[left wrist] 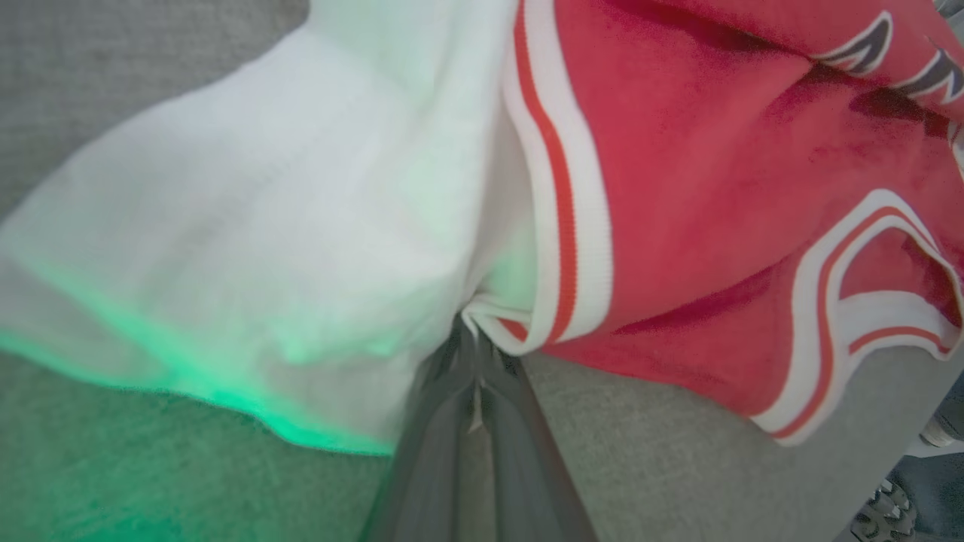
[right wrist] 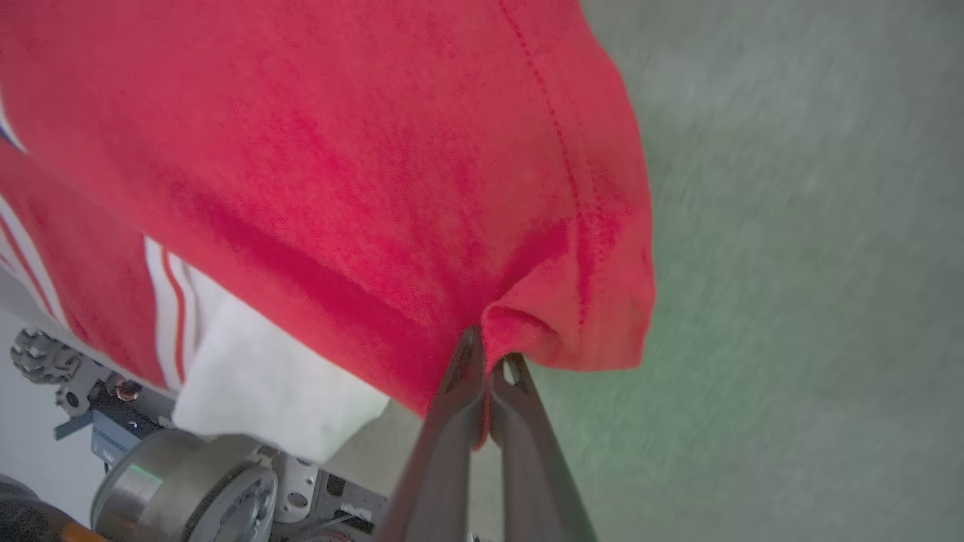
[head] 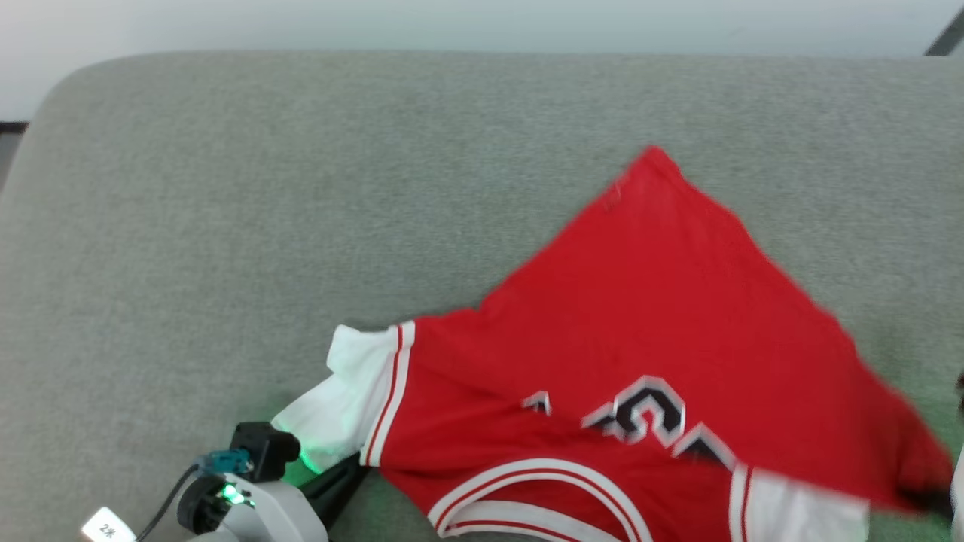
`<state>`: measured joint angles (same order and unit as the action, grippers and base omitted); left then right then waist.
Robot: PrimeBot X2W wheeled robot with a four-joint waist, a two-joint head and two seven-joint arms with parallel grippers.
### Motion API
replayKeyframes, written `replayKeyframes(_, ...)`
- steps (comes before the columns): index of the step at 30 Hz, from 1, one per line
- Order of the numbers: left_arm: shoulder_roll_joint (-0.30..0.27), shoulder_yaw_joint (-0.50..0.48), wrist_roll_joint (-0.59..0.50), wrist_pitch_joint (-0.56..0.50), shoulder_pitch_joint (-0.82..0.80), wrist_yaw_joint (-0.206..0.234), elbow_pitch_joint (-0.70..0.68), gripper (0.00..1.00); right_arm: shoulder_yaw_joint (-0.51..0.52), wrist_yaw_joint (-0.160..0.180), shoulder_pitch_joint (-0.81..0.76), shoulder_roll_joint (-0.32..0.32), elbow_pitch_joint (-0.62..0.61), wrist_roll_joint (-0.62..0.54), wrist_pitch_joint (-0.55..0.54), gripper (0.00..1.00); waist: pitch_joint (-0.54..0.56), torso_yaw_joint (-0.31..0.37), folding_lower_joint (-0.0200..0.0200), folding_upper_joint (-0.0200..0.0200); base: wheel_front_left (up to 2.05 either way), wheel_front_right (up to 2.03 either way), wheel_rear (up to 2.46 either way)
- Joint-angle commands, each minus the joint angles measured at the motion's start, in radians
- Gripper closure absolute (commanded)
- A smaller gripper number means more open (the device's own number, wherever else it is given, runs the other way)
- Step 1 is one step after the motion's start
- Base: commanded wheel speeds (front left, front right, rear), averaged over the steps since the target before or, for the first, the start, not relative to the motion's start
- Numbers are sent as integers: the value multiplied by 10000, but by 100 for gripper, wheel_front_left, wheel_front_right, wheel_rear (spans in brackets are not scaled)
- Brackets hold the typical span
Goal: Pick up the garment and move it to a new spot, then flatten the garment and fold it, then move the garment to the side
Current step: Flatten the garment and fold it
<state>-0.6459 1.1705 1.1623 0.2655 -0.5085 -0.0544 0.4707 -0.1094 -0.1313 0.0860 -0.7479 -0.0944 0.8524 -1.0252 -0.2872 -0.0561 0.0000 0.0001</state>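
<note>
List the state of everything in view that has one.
Shirt, unfolded, creased, lettering side up, gripped in two places.
Left end effector, shut on the shirt where the white sleeve meets the striped trim.
Right end effector, shut on a red corner of the shirt.
Cushion, grey, with the shirt lying on it.

garment (head: 640, 331) | red, white sleeves | spread, partly lifted | on grey cushion (head: 301, 188)

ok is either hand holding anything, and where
Both hold the garment: left hand where the white sleeve meets the striped trim, right hand on a fold at its red edge.
</note>
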Motion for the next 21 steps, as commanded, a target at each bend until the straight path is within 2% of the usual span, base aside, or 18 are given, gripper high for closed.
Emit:
replayKeyframes(1, 258, -379, -13, -53, -450, 542, 197, 100, 153, 11, -483, 191, -256, -126, -69, 100, 107, 235, 0, -1, 0, 0, 0)
replayKeyframes(6, -3, -544, -104, -49, -332, 680, -207, 100, 400, 11, -2262, 1073, -1297, -684, -273, 100, 51, 260, 0, -1, 0, 0, 0)
replayKeyframes(11, -66, -585, -165, -48, -235, 767, -450, 100, 180, 11, -2927, 1840, -1790, -1195, -183, 100, 61, 221, 0, -1, 0, 0, 0)
replayKeyframes(13, -103, -600, -165, -56, -152, 773, -504, 100, 264, 11, -2770, 1968, -1928, -1490, 93, 0, 102, 236, 0, -1, 0, 0, 0)
replayKeyframes(16, -98, -571, -165, -57, -8, 786, -574, 100, 472, 11, -2611, 1968, -2290, -1433, 222, 0, 236, 214, 0, -1, 0, 0, 0)
replayKeyframes(21, 51, -549, -192, -53, 174, 754, -680, 100, 1553, 11, -2238, 1694, -3385, -623, -141, 0, 423, -20, 0, -1, 0, 0, 0)
